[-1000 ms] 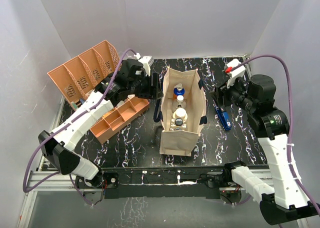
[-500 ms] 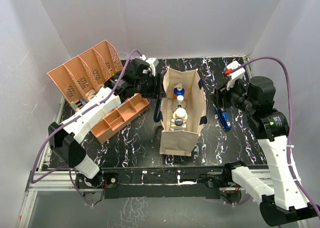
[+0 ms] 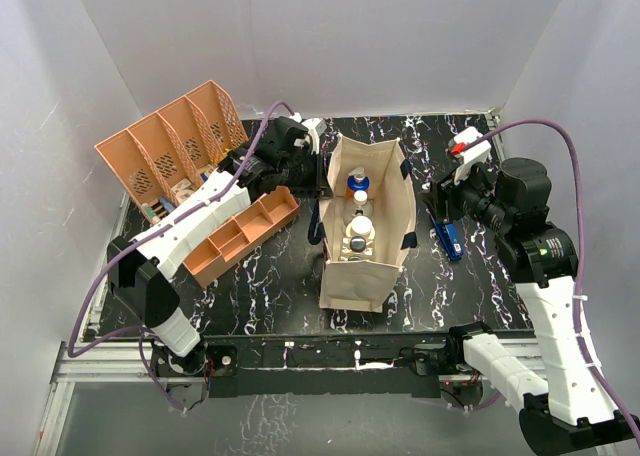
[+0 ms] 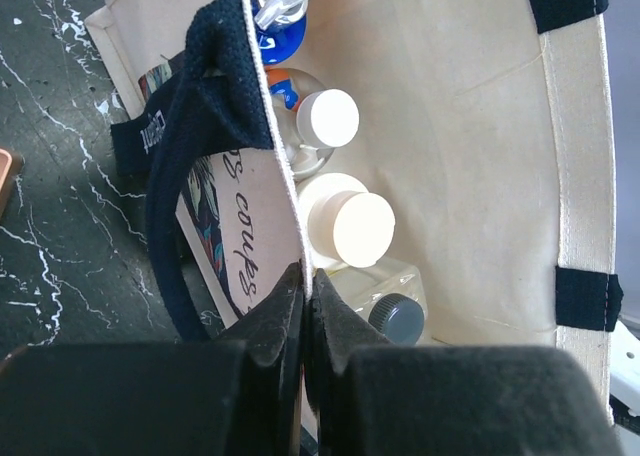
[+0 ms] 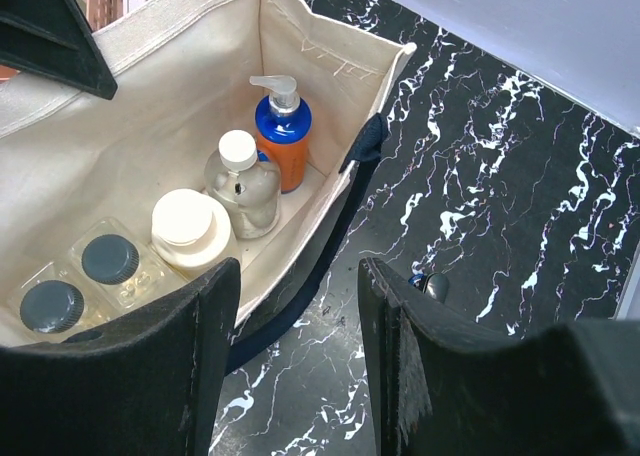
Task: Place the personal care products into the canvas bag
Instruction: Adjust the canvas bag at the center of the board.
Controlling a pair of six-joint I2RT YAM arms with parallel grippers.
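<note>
Here, on the black marbled bench (image 3: 270, 276), the canvas bag (image 3: 355, 281) stands upright in the middle with its mouth open upward. The left end effector (image 4: 302, 276) is closed tight on the rim of the bag's left wall, just beside the navy handle (image 4: 160, 226). The right end effector (image 5: 297, 276) hovers at the bag's right side, half wide and holding nothing. The personal care products (image 5: 243, 181) stand in a row inside the bag. We judge that the step is steadying the bag: we would pinch only canvas and pull gently, so that nothing tips.
</note>
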